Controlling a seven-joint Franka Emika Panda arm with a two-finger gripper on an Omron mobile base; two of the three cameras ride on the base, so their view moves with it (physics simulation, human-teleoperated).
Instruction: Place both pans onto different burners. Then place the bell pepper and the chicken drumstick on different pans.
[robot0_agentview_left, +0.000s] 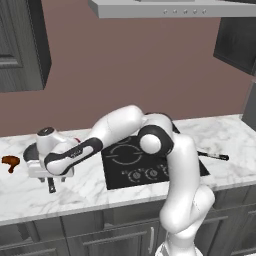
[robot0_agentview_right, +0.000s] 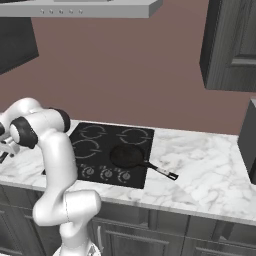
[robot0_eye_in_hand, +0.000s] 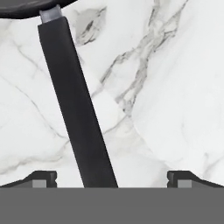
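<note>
- Two fingers (robot0_eye_in_hand: 111, 179) stand fully apart, holding nothing, straddling the pan handle (robot0_eye_in_hand: 74, 105) on the marble surface (robot0_eye_in_hand: 175, 87), left of the cooktop (robot0_agentview_right: 110, 150).
- Handle lies off-centre between them; closing now could skew or spin the pan.
- Smaller pan (robot0_agentview_right: 127, 156) already sits on the cooktop.

A long black pan handle (robot0_eye_in_hand: 76, 105) is seen lying on the white marble counter (robot0_eye_in_hand: 175, 87), running between the widely parted fingertips (robot0_eye_in_hand: 41, 178) of the gripper (robot0_eye_in_hand: 112, 178). A dark rim, probably the pan's, is glimpsed at the top edge.
</note>
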